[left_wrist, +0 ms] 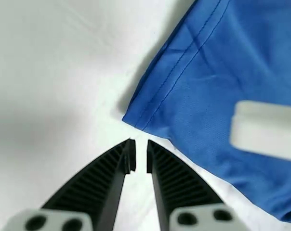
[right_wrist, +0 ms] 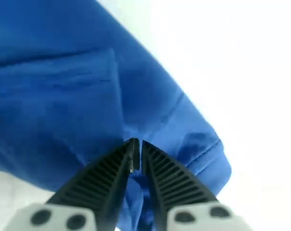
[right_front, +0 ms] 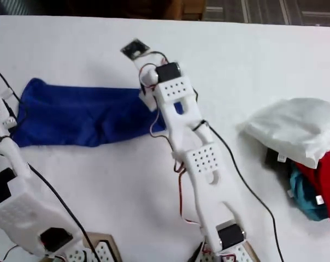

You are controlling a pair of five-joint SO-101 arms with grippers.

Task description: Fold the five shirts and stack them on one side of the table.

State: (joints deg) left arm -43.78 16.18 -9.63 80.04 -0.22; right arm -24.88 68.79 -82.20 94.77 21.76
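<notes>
Though near left end effector (left_wrist: 138,156), blue shirt (left_wrist: 222,96) apart

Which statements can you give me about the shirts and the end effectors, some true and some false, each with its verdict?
The blue shirt lies on the table. True.
A white shirt tops the pile at the right. True.
The left end effector grips the blue shirt. False: it is beside the shirt's corner, gripping nothing.
The red shirt lies on the white shirt. False: it lies under it.
The right end effector is over the blue shirt. True.
</notes>
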